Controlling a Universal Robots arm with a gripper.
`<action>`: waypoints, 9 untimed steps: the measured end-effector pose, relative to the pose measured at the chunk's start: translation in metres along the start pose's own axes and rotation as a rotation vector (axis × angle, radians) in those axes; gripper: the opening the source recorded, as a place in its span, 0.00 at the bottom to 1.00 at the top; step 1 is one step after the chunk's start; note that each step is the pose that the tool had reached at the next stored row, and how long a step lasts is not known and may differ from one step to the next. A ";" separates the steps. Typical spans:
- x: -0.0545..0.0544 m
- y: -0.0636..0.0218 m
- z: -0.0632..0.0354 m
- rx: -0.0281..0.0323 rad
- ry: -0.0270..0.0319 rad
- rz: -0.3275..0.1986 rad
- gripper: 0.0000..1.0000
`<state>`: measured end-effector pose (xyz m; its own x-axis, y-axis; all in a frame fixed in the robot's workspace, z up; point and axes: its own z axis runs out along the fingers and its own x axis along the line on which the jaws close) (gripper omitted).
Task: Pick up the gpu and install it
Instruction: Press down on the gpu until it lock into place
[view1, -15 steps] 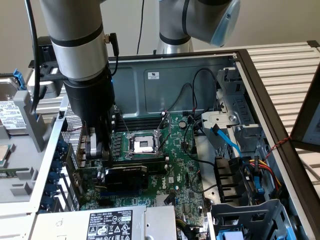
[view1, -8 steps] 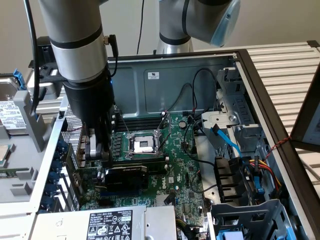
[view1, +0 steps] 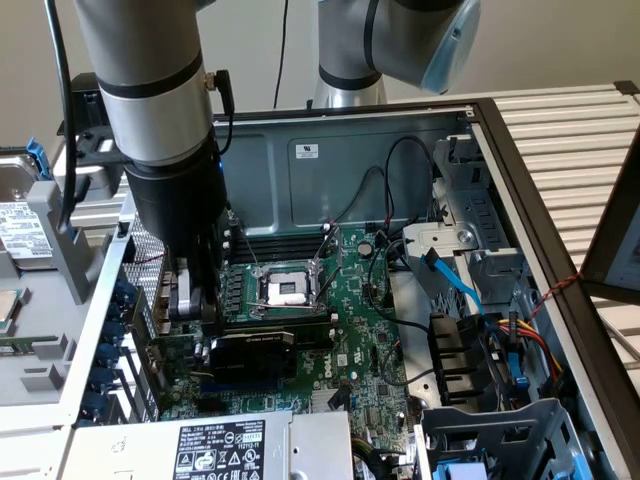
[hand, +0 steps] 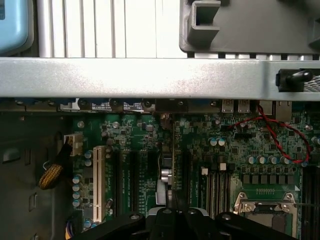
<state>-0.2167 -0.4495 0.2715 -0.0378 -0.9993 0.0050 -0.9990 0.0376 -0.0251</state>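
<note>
In the exterior view, the arm is reaching down into the open case, and the gripper is hanging low over the motherboard, just toward the exterior view's left of the CPU socket. The gpu (black shroud, white lettering) is standing on edge on the motherboard just in front of the socket, its top edge right under the gripper. Whether the fingers are gripping it I cannot tell.

In the wrist view, the gpu is showing edge-on among the motherboard slots, beside the socket.

gpu, black shroud, upright on motherboard, possibly slotted
</note>
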 end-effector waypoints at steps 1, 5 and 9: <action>0.000 0.0000 0.0002 0.0001 -0.0001 0.000 0.11; 0.000 0.0000 0.0007 0.0000 0.0002 0.000 0.11; 0.000 0.0000 0.0009 0.0001 -0.0002 0.000 0.11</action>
<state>-0.2167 -0.4497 0.2705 -0.0378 -0.9993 0.0047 -0.9990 0.0377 -0.0253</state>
